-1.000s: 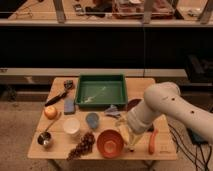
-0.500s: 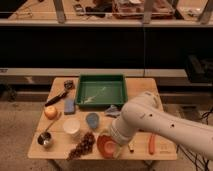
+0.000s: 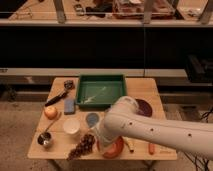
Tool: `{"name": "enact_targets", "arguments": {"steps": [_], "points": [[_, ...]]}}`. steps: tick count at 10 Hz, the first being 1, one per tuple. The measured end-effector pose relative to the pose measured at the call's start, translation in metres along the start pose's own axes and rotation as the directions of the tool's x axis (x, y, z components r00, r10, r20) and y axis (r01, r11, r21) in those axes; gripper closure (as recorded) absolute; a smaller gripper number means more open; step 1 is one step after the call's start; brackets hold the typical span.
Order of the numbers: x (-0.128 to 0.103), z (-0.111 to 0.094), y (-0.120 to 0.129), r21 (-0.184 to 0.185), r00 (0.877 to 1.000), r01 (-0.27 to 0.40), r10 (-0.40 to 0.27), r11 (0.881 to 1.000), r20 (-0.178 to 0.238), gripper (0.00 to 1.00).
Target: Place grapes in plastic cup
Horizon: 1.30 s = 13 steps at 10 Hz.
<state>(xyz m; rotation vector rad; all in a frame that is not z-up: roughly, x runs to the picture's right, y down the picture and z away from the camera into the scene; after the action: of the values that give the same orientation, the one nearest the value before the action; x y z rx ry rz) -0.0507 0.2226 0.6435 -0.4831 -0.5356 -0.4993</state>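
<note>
Nearest, along the front edge of the counter (image 3: 37, 152), the grapes (image 3: 82, 146) lie as a dark elongated bunch on the wood, with a small metal cup (image 3: 45, 140) to one side and an orange bowl (image 3: 114, 150) just beside them on the other, partly covered by the white arm. The gripper (image 3: 95, 135) sits at the arm's end, over the orange bowl beside the bunch and still well above the counter. Its jaws stand spread, and nothing appears to be caught between them. Just behind the grapes stands a white cup (image 3: 71, 126), most likely the plastic cup the task names, and nothing dark shows inside it. A grey-blue round item (image 3: 92, 119) stands next to it. Further back are an orange fruit (image 3: 50, 112), a blue sponge (image 3: 69, 105), a dark plate (image 3: 145, 107) and a green tray (image 3: 100, 90) at the rear of the counter. By this layout the task is in its opening stage. The approach is still under way, and closing on the bunch, lifting it, carrying it the short way to the cup and letting go are all left to do.
</note>
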Motion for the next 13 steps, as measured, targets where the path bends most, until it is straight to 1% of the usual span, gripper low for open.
{"name": "enact_targets", "arguments": {"steps": [1, 3, 4, 6, 8, 11, 13], "points": [[-0.003, 0.011, -0.005, -0.002, 1.0, 0.002, -0.002, 1.0, -0.008, 0.35], [-0.009, 0.025, -0.009, -0.005, 1.0, 0.002, -0.002, 1.0, -0.03, 0.35], [-0.013, 0.03, -0.011, -0.007, 1.0, 0.004, -0.004, 1.0, -0.031, 0.35], [-0.011, 0.036, -0.012, -0.003, 0.999, 0.0, -0.001, 1.0, -0.049, 0.35], [-0.007, 0.048, -0.015, -0.003, 0.998, -0.006, 0.006, 1.0, -0.065, 0.35], [0.001, 0.062, -0.022, -0.008, 0.997, -0.024, 0.023, 1.0, -0.069, 0.35], [0.004, 0.074, -0.023, -0.026, 0.998, -0.037, 0.036, 0.999, -0.06, 0.35]]}}
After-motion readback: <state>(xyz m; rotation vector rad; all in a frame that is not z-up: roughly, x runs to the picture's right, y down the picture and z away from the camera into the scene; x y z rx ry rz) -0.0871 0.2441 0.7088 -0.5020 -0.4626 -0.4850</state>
